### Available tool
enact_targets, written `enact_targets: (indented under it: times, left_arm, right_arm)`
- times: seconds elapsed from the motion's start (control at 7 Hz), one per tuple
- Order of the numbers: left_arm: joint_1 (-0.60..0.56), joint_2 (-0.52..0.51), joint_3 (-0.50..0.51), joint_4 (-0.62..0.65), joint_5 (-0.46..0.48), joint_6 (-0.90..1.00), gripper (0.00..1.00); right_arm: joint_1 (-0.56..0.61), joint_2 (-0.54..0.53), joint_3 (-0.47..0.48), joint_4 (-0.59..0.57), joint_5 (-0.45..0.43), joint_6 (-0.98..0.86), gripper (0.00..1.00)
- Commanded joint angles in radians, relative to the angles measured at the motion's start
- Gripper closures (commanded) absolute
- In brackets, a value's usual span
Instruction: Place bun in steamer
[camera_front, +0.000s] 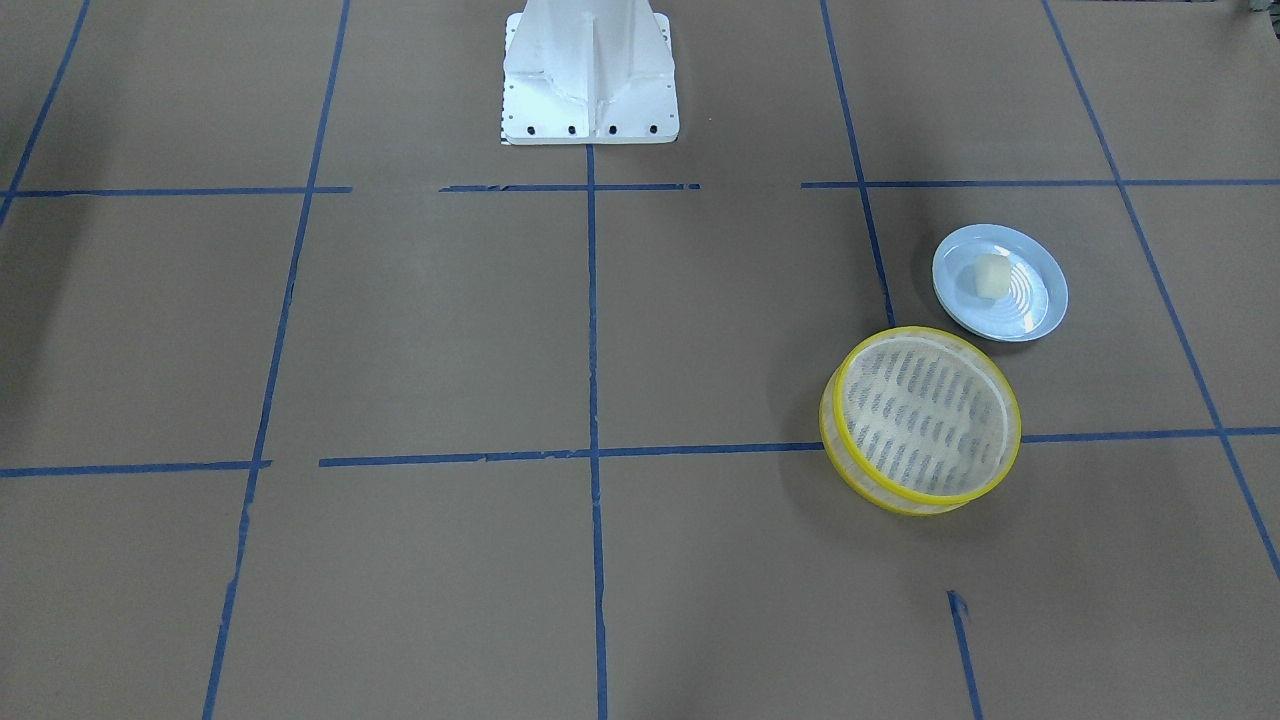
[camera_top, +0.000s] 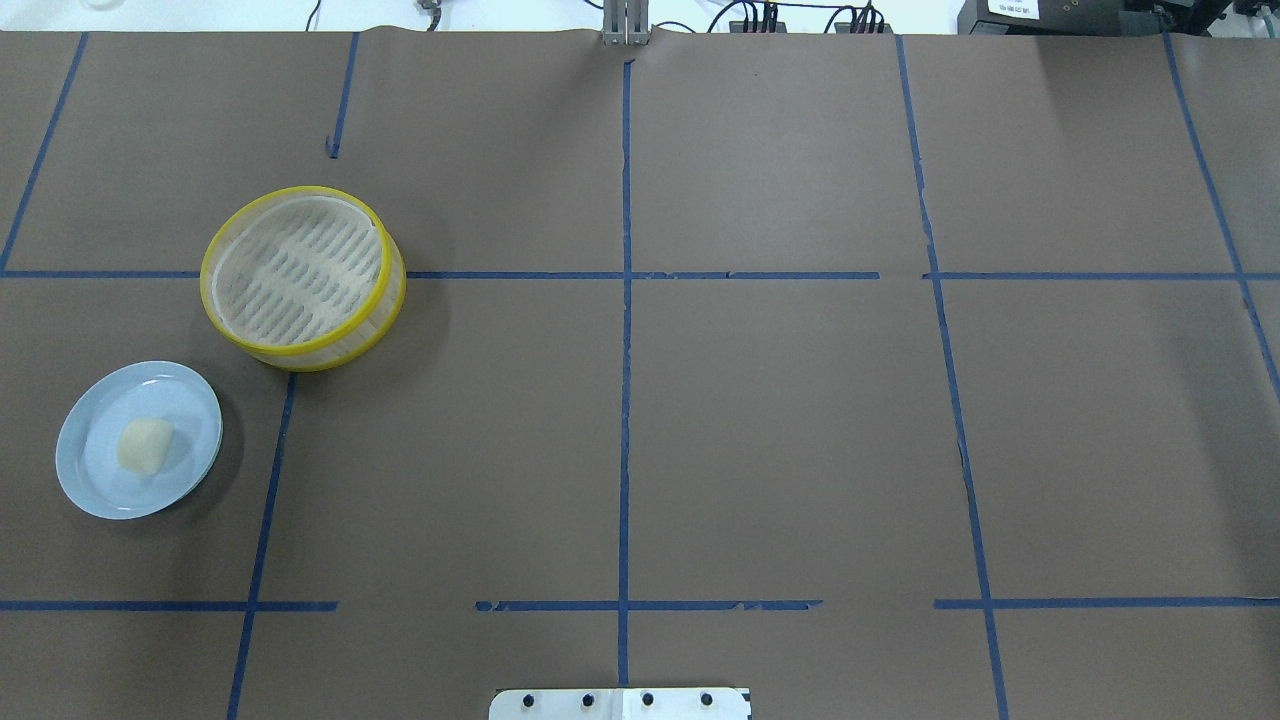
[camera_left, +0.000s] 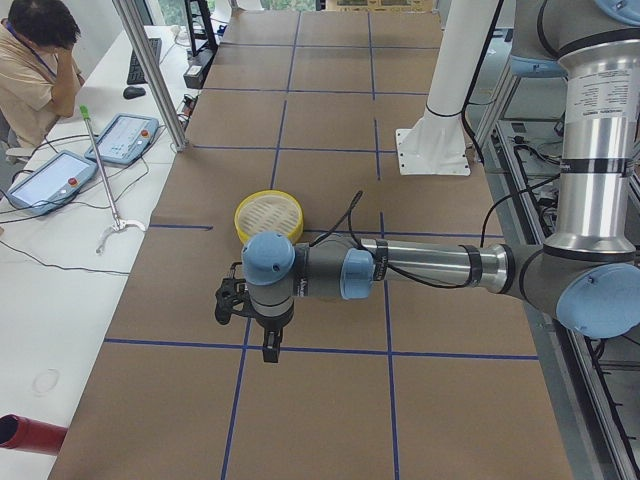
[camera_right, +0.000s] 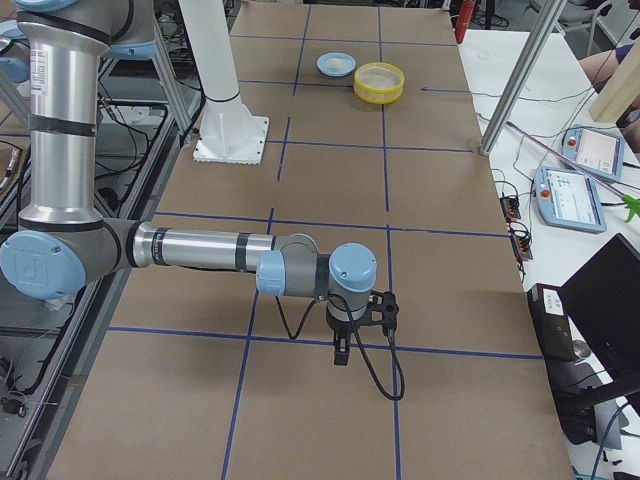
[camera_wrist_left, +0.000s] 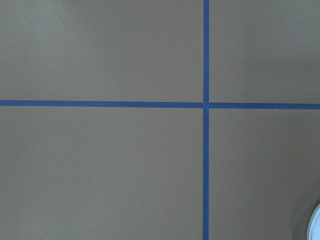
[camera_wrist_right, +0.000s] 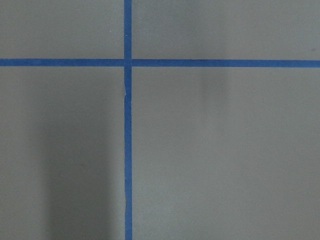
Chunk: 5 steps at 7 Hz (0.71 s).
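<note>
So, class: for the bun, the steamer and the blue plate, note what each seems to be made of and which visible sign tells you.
Bun: soft dough or foam, matte cream with rounded edges; the look leaves it open.
Steamer: probably plastic, with bright yellow rims, a pale translucent wall and a slatted cream floor.
Plate: glazed ceramic or plastic, pale blue, smooth with concentric ridges.
</note>
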Motion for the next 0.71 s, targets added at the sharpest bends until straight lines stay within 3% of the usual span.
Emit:
enact_targets:
  times: [0.0, 0.29, 0.43, 0.57]
  left_arm:
    - [0.005, 0.0, 0.001, 0.003, 0.0, -0.003, 0.0]
    - [0.008, 0.029, 0.002, -0.051, 0.006, 0.0, 0.0]
    - [0.05, 0.029, -0.001, -0.195, 0.0, -0.014, 0.0]
    - [0.13, 0.028, -0.018, -0.248, 0.0, -0.12, 0.0]
  right_arm:
    - [0.0, 0.0, 0.0, 0.0, 0.0, 0.0, 0.0]
    - [0.0, 0.0, 0.0, 0.0, 0.0, 0.0, 0.0]
    - [0.0, 0.0, 0.0, 0.0, 0.0, 0.0, 0.0]
    - [0.0, 0.0, 0.0, 0.0, 0.0, 0.0, 0.0]
